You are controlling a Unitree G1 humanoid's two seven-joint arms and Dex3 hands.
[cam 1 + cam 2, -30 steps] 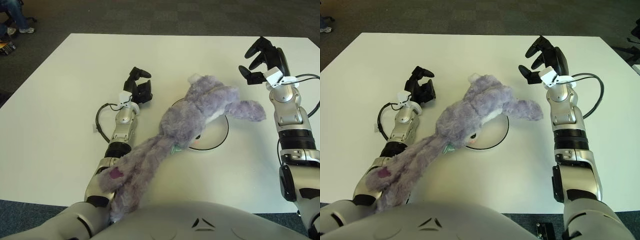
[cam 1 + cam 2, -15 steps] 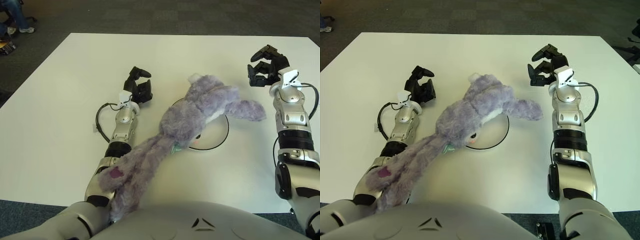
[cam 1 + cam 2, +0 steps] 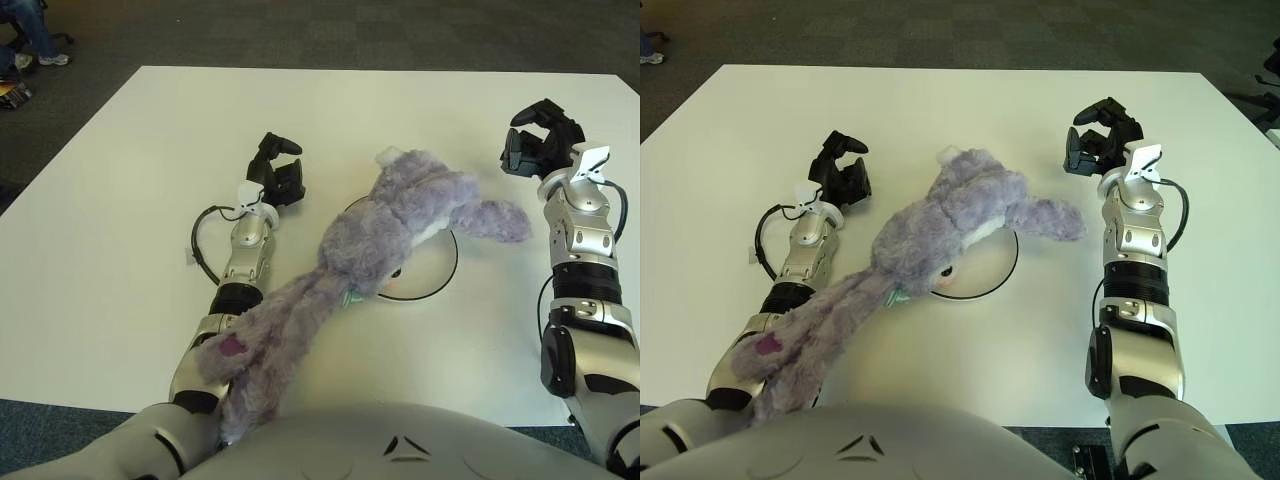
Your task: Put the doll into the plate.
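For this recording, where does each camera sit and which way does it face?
Left eye view: on the head, facing forward and down at the white table; shows the chest, both arms, left robot hand and right robot hand.
Right eye view: same head, slightly to the side, same aim and body parts.
Both share the purple doll draped over the plate.
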